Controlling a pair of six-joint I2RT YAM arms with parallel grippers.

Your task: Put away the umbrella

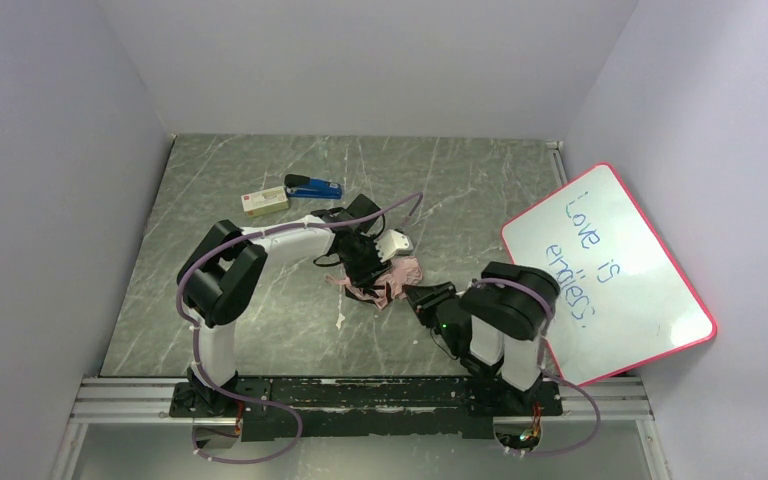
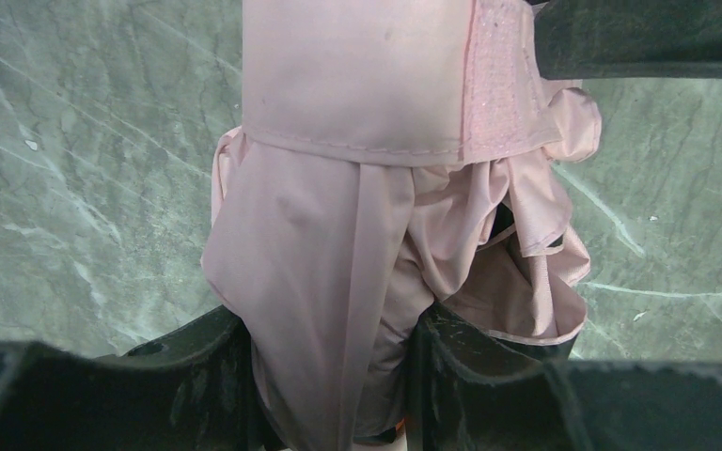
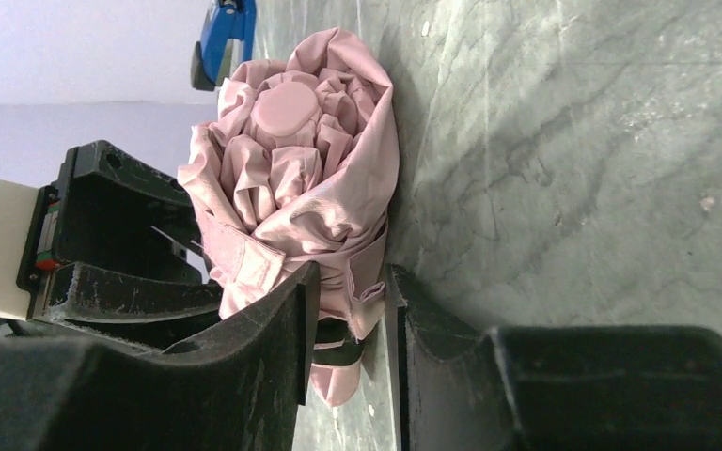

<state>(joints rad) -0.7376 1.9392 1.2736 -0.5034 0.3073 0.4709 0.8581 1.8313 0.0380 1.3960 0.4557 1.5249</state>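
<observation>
We see the umbrella (image 3: 301, 188) in pale pink, its fabric black on the other side. The table (image 1: 260, 320) is grey-green marble veined in white. The stapler (image 1: 313, 187) is blue, the small box (image 1: 264, 201) cream with some red, the whiteboard (image 1: 650, 310) white, red-rimmed, with blue handwriting, and the cables (image 1: 188, 290) purple

Crumpled pale pink fabric umbrella (image 1: 400, 273) lies on a grey marbled desk (image 1: 260, 330); left tool (image 1: 365, 265) directly over it, right tool (image 1: 418, 295) touching its right edge.
</observation>
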